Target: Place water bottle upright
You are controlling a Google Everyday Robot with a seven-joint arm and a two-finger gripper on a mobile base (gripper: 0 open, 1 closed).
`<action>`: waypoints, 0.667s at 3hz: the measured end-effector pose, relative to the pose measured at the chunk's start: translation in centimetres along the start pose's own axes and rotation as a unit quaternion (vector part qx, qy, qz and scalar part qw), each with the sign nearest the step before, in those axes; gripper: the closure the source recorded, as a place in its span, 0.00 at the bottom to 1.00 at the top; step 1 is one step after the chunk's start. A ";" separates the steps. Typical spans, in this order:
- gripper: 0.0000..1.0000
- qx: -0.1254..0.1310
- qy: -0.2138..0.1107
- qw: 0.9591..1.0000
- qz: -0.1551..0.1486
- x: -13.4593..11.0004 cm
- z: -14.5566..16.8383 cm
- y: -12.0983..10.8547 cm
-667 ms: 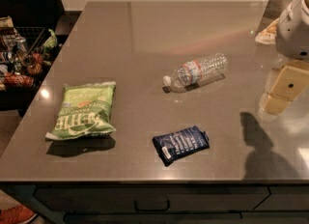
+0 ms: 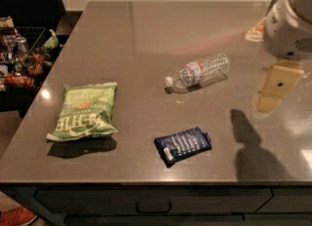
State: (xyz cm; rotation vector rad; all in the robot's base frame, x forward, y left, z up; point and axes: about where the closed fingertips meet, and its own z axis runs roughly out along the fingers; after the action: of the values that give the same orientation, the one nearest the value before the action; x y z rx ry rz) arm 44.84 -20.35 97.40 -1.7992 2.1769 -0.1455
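Three things lie on the smooth grey tabletop (image 2: 146,30) in the single camera view. The small clear ribbed plastic water bottle (image 2: 197,72) is on its side just right of the frame's centre, with its white cap pointing lower left and its white label with red and blue marks facing up. A crinkly green chip bag (image 2: 84,111) lies flat at the left, and a dark blue foil snack packet (image 2: 183,145) sits below the bottle, well apart from it. The white-and-tan gripper (image 2: 275,88) hangs at the right edge, off to the right of the bottle and not touching it. Its jaws stand fully open. A wire basket of assorted stuff (image 2: 22,49) sits upper left, off the table.
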 end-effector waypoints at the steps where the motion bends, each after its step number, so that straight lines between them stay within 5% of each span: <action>1: 0.00 0.012 0.023 0.998 -0.062 -2.4 1.6 -1.3; 2: 0.00 0.007 0.027 0.994 -0.105 -4.8 3.7 -3.2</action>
State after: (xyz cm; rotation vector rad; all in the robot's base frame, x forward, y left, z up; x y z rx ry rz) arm 49.70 -15.90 95.57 -2.0360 2.0108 -0.2590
